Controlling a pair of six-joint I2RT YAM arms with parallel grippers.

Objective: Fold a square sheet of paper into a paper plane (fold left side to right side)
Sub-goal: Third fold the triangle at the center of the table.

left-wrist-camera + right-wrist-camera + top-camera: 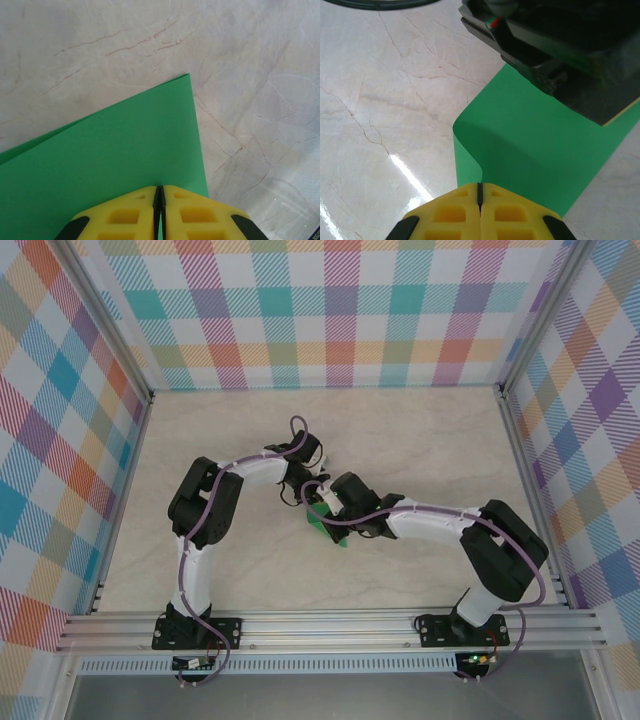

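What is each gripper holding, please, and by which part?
Only the right gripper apparently pinches the green paper, by an edge at its curl; the left gripper rests on the paper near a corner.

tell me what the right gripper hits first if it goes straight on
Probably the green sheet, right at the tips of the right gripper; beyond it the left arm's dark wrist, depth unclear.

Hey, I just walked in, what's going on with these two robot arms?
Both arms meet at the middle of the table over a green paper. The right gripper is shut on one edge, and the sheet curls over in a loose bend, not a flat crease. The left gripper is not quite shut and rests on the sheet near a corner, where one layer lies over another. The fold is begun but not yet pressed flat.
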